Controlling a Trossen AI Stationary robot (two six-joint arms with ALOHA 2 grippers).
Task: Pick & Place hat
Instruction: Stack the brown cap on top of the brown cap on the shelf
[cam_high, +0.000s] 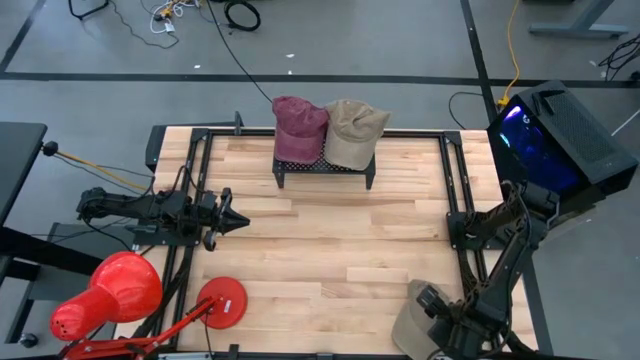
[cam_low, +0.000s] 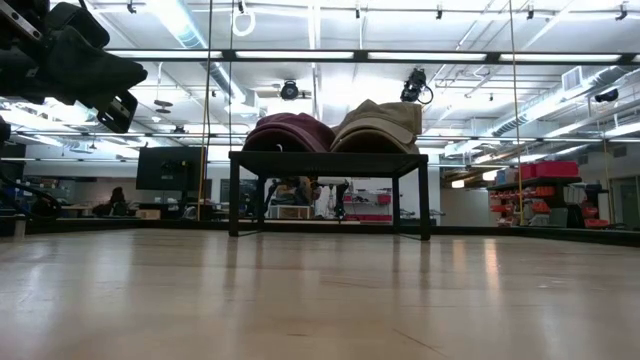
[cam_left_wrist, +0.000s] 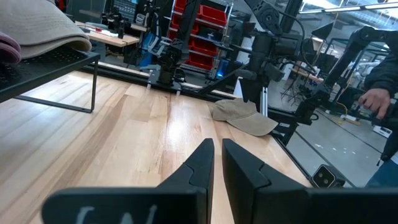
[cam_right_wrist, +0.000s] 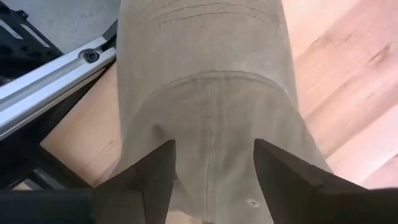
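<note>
The khaki hat (cam_right_wrist: 211, 118) lies on the surface (cam_high: 330, 250) directly below the right hand (cam_right_wrist: 214, 165), between its spread fingers (cam_right_wrist: 155, 174), which straddle the crown without clamping it. Judged risk: closing here may pinch only loose fabric, so the hat slips or folds on lifting. The hat sits at the surface edge beside the frame rail (cam_right_wrist: 56, 81); a push could slide it off. The rack (cam_high: 325, 168) with two hats (cam_high: 330, 130) stands well away. The left hand (cam_left_wrist: 214, 163), fingers nearly together, waits empty.
</note>
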